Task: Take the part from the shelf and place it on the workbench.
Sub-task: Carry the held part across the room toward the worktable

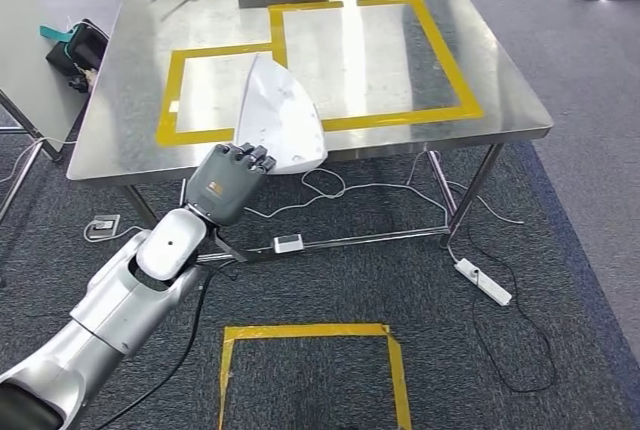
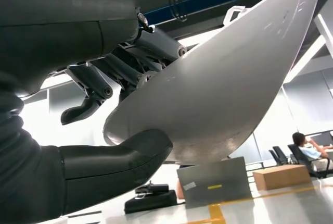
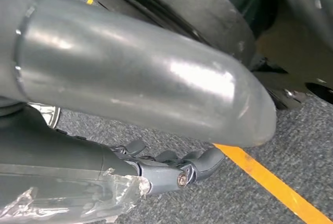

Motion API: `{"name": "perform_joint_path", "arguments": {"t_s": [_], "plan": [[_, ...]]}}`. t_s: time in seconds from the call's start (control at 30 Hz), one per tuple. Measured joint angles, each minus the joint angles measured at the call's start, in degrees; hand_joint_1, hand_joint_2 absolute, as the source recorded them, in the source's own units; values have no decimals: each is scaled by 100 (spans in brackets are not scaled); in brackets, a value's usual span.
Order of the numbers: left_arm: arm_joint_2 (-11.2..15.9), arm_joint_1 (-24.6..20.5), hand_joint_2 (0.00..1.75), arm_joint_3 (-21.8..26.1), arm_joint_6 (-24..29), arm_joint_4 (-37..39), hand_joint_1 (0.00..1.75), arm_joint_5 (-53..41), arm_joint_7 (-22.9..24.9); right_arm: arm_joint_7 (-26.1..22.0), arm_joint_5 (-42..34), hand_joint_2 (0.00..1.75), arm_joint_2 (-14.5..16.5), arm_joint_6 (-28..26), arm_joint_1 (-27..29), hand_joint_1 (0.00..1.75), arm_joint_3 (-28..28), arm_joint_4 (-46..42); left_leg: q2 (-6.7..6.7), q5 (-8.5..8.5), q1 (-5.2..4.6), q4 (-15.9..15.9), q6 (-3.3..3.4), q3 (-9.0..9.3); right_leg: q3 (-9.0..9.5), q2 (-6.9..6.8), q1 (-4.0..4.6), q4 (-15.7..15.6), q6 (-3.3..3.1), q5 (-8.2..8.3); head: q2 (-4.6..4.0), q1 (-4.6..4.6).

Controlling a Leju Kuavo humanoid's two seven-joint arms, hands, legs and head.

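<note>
While the left hand (image 1: 226, 182) reaches in over the near edge of the counter (image 1: 490, 70), it holds the part (image 1: 281, 120), a white curved shell shaped like a fan, pinched between the thumb below and the darker fingers on top. The part's broad, rounded end sits in the hand; its long axis runs away from the hand, up and across the counter's near edge toward the yellow tape outline (image 1: 226, 90), with the pointed tip furthest from the hand. Most of the shell hangs above the steel surface, partly covering the near side of that tape outline; whether it touches the counter I cannot tell from the head view.

From the left wrist view the grip is plainer: the thick thumb (image 2: 117, 161) presses the underside of the part (image 2: 220, 94) and the fingers (image 2: 90, 86) curl over its upper face, with the counter well below the shell, so I judge it is not yet set down.

By the right wrist view, the right hand (image 3: 173, 169) hangs low over grey carpet beside a yellow floor stripe (image 3: 271, 182), far from the counter, fingers loosely apart and holding nothing. Lowering falls to the left hand, the nearer one.
</note>
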Motion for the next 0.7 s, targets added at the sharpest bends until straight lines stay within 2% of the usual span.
{"name": "perform_joint_path", "arguments": {"t_s": [0.07, 0.1, 0.13, 0.17, 0.2, 0.23, 0.3, 0.33, 0.4, 0.47, 0.6, 0.67, 0.7], "plan": [[-1, 4, 175, 20, 1, 25, 175, 0, 16, -2, 4, 0, 0, -2, -1, 0, 0, 1, -7, -52, 50, 68, -98, -3, 301, 23, -58, -669, 78, 352, 0, 3], [1, 1, 175, 39, 3, 33, 175, -1, 21, -4, 5, 0, 8, -3, -6, 0, 0, 2, -13, -88, 66, 124, -159, -16, 437, 58, -74, -980, 72, 413, 0, 14], [1, -2, 175, 64, 7, 40, 175, -2, 26, -6, 7, 0, 16, -3, -11, 0, 0, 4, -18, -126, 71, 170, -211, -36, 537, 84, -85, -1168, 31, 429, 0, 19], [2, -4, 175, 86, 10, 46, 175, -3, 29, -5, 8, 0, 24, -5, -7, 0, -1, 5, -22, -156, 67, 205, -250, -49, 571, 105, -83, -1224, -35, 394, 0, 23], [2, -2, 175, 104, 14, 52, 175, -5, 31, -3, 10, 0, 29, -9, 0, 0, -3, 7, -25, -174, 64, 222, -277, -53, 581, 100, -71, -1215, -134, 359, 0, 26], [3, 1, 175, 119, 16, 56, 175, -4, 32, -1, 11, 0, 28, -13, 9, 0, -5, 7, -22, -187, 67, 224, -297, -51, 611, 84, -73, -1192, -194, 388, 0, 20], [7, -2, 175, 132, 16, 60, 175, 3, 37, 1, 13, 0, 27, -19, 19, 0, -8, 7, 80, -195, 63, 400, -338, -129, 684, 73, -67, -1186, -274, 379, 0, -2], [8, -7, 175, 138, 15, 60, 175, 7, 40, 1, 13, 0, 27, -20, 18, 0, -9, 7, 150, -229, 58, 630, -353, -271, 733, 68, -62, -1189, -302, 355, 0, -19], [8, 2, 175, 141, 11, 61, 175, 11, 49, 1, 13, 0, 27, -20, 24, 0, -9, 7, 254, -395, 46, 1310, -365, -733, 825, 43, -39, -1194, -344, 273, 0, -44], [8, 29, 175, 142, 9, 62, 175, 14, 55, 2, 13, 0, 26, -20, 34, 0, -9, 7, 270, -551, 44, 1747, -358, -1060, 885, 26, -27, -1195, -361, 212, 0, -45], [8, 46, 175, 142, 8, 62, 175, 16, 59, 3, 13, 0, 25, -20, 39, 0, -10, 7, 270, -600, 42, 1849, -349, -1158, 915, 24, -22, -1196, -366, 185, 0, -44], [10, 75, 175, 146, 6, 62, 175, 21, 73, 3, 11, 0, 25, -21, 47, 0, -11, 7, 271, -595, 28, 1826, -319, -1233, 989, 23, -13, -1199, -370, 123, 0, -44], [18, 90, 175, 178, 4, 63, 175, 35, 91, 3, 11, 0, 32, -21, 59, 0, -11, 10, 279, -286, -49, 1416, -223, -1158, 1115, 19, 2, -1223, -361, 27, 0, -49]]}}
